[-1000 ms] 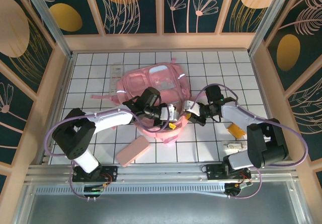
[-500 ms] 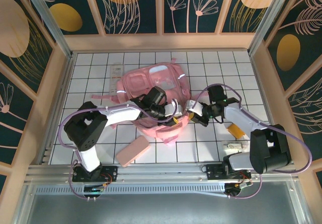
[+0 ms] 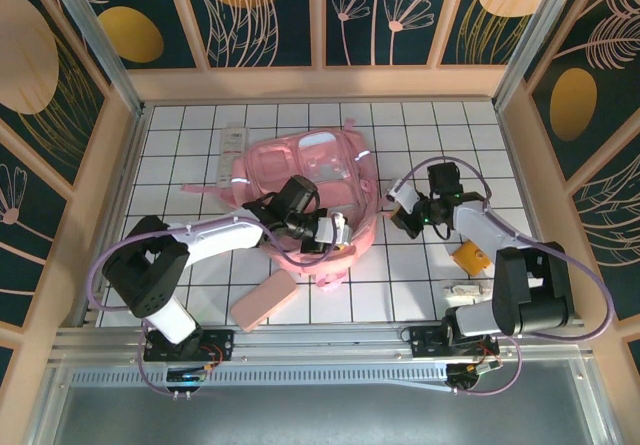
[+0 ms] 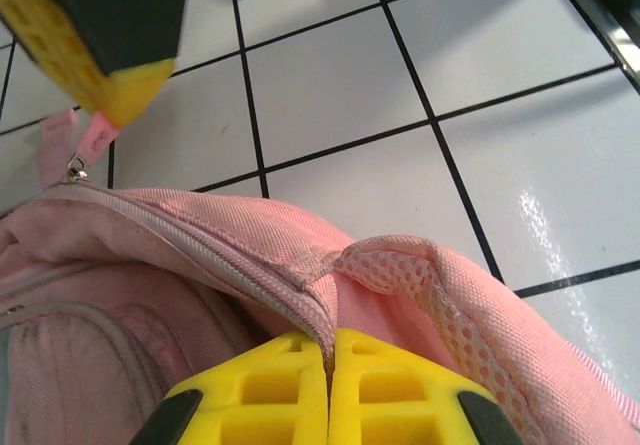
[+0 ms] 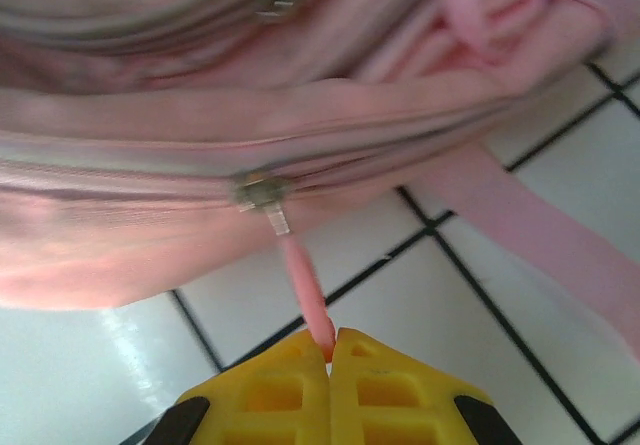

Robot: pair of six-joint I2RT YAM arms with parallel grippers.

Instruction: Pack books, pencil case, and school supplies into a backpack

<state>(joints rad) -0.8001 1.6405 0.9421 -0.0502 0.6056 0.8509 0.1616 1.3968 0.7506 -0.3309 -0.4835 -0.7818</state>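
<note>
Top view looked steeply down from above the table's near edge; both wrist views lay close against the backpack, probably sharing its zipper seam.

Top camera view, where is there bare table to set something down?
Bare tiles: the far right corner, between backpack and right wall; the near middle, between pencil case and the small white item. Crowded along the backpack's near and right edges, where left gripper and right gripper are shut on it.

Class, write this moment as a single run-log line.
left gripper: shut on backpack seam | right gripper: shut on zipper pull | pencil case: outside backpack
</note>
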